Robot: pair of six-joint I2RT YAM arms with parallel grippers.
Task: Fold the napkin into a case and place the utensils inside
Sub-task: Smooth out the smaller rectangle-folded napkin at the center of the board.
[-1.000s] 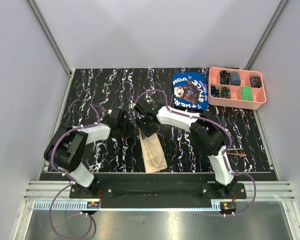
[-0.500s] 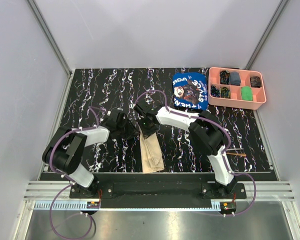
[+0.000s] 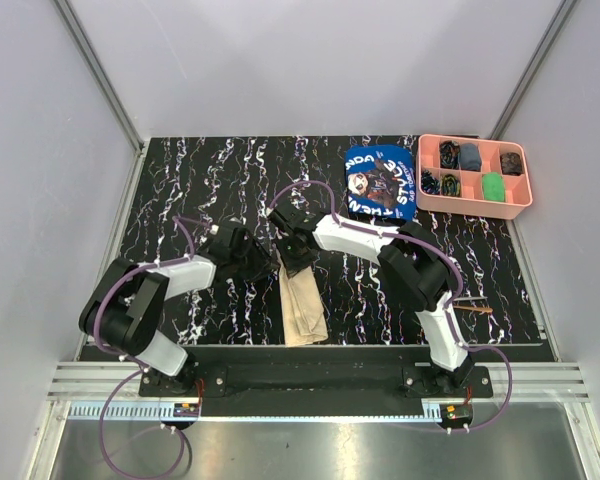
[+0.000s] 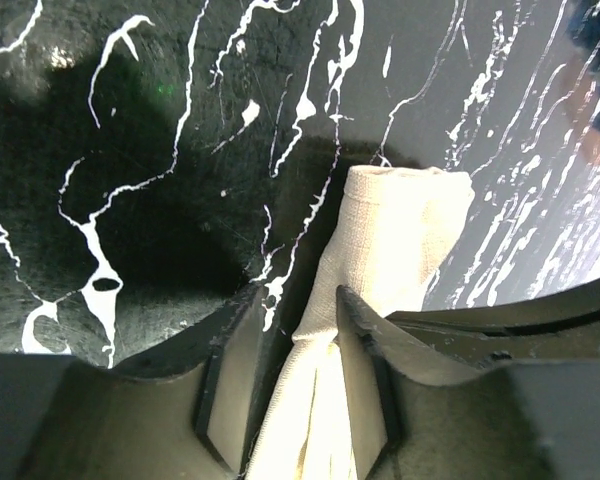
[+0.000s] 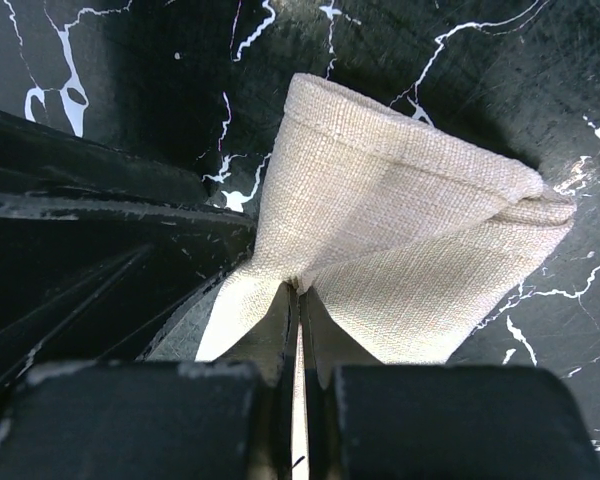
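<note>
Two at napkin [image 3: 302, 305]: right pincer [image 5: 298, 292] clenched on it, left pincer [image 4: 298, 296] released (straddling); blue cloth [image 3: 378, 182] beyond.

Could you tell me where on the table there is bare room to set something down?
The far-left table, left of the blue cloth, is bare, as is the strip between the pink tray and the right arm. The near centre is crowded: the left gripper and right gripper meet at the napkin.

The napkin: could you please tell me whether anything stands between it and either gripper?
Nothing visible does. The right gripper is pinched shut on the napkin itself, and the left gripper straddles a fold of the same cloth with its fingers apart.
</note>
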